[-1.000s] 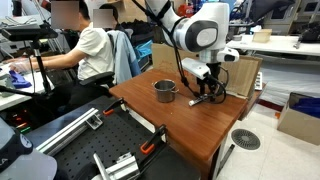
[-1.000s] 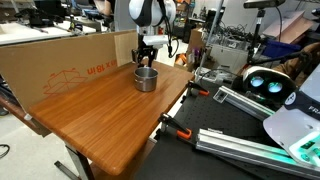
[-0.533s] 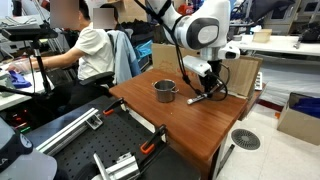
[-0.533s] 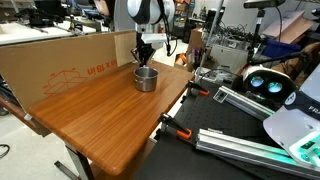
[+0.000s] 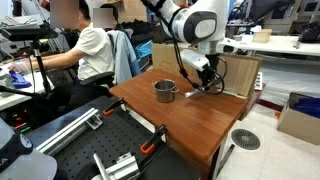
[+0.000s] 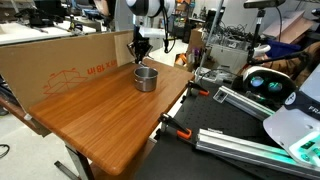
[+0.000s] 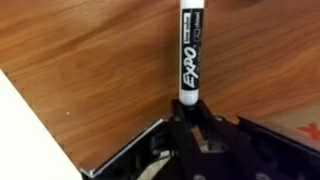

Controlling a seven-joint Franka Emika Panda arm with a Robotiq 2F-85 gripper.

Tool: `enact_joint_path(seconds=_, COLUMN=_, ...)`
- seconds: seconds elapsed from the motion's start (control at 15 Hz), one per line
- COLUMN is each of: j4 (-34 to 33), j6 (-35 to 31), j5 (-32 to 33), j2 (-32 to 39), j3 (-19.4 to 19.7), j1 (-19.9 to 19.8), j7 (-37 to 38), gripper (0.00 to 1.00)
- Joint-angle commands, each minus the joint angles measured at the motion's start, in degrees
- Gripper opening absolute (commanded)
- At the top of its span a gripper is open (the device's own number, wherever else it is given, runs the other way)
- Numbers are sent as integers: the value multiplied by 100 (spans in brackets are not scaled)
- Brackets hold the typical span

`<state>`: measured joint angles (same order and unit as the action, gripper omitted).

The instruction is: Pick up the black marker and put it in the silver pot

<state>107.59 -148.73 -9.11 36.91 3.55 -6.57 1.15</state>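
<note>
**Marker in the jaws, beside the pot**

In the wrist view the marker (image 7: 190, 50) stands out straight from the jaws, which are closed on its lower end. "EXPO" reads along its barrel, and the wooden worktop (image 7: 90, 60) lies blurred behind it. In an exterior view the marker (image 5: 192, 92) slants down from the jaws toward the pot (image 5: 164, 91). Its free end is just beside the pot's rim, not inside, and it seems to hang clear of the worktop (image 5: 195, 125). In the other exterior view the pot (image 6: 146, 78) stands upright near the worktop's far edge, close to a cardboard wall (image 6: 60, 65). A seated person (image 5: 90, 50) is well behind.
</note>
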Motion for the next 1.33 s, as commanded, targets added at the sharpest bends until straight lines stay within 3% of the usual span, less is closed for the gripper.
enact_joint_path(seconds=0.0, j4=843, j6=-521, j5=-518, j2=-812, j3=-570, j1=-465, j7=-632, gripper=5)
enact_joint_path(seconds=0.33, j4=2213, j6=-1094, j5=-1822, j2=-2189, j3=-1292, j1=-1051, j7=-1970, gripper=5)
enact_joint_path(seconds=0.47, j4=2673, j6=-1388, j5=-2714, j2=-2645, j3=-1535, j1=-1196, j7=-2813, gripper=5)
enact_joint_path(seconds=0.67, j4=2863, j6=-1793, j5=-4647, j2=-2979, j3=-2298, j1=-1633, j7=-4478, gripper=5)
enact_joint_path(seconds=0.8, j4=2857, j6=-1739, j5=-5836, j2=-3092, j3=-2415, j1=-1603, j7=-5498, gripper=5)
enact_joint_path(seconds=0.93, j4=2858, j6=-1696, j5=-6630, j2=-3103, j3=-2426, j1=-1556, j7=-6284, gripper=5)
enact_joint_path(seconds=1.27, j4=3125, j6=-1970, j5=-7607, j2=-2905, j3=-2362, j1=-1434, j7=-7648, gripper=5)
